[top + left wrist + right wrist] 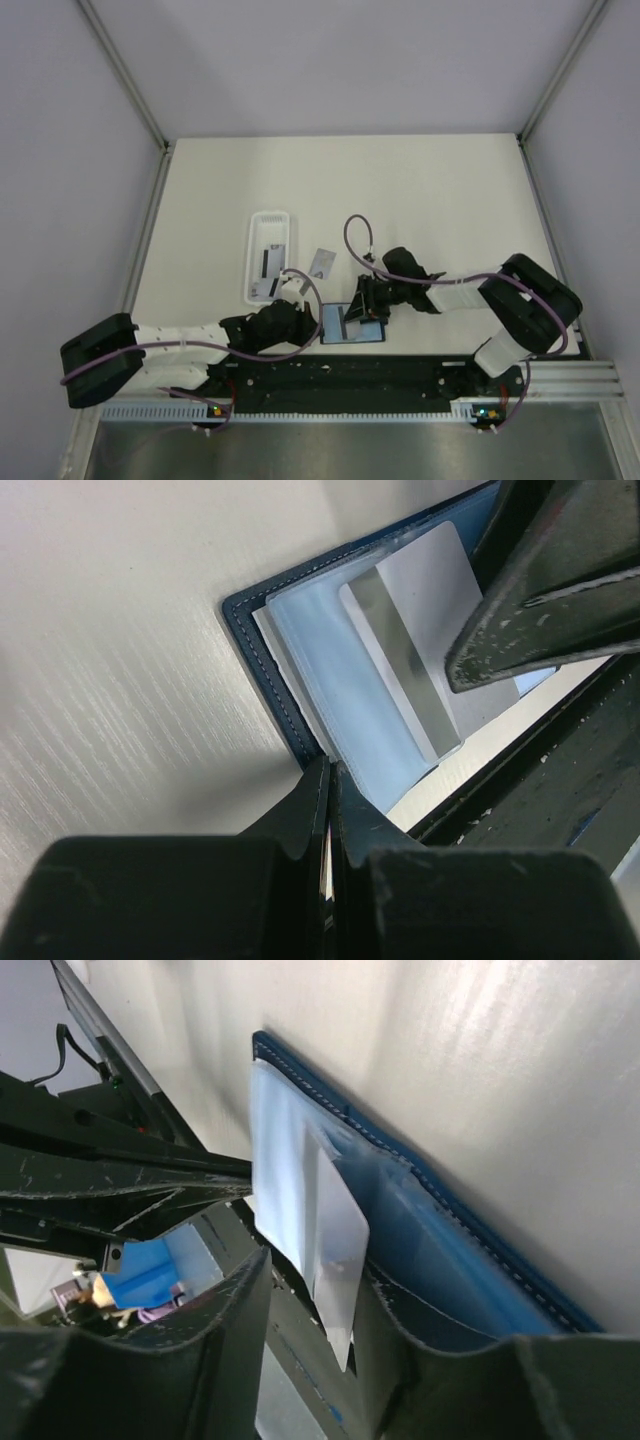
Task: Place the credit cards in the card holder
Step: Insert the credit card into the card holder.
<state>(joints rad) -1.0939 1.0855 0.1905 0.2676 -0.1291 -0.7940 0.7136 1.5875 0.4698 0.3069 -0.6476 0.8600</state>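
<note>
Top external view has the card holder (338, 326) lying open at the table's (450, 200) near edge, between both arms. The left gripper (328, 800), fingers pressed together at the holder's corner, seems to pin it still. The right gripper (320, 1275) opens to let go of a credit card (338, 1230) now in the clear sleeve (330, 670); another card (322, 262) waits just beyond

I have the card holder (352, 325) lying open at the near edge of the tabletop (450, 200), the left tool (300, 318) at its left edge and the right tool (362, 308) over it with a credit card (420, 600). Behind-left sits the tray (268, 255), with a loose card (322, 262) just right of it.
</note>
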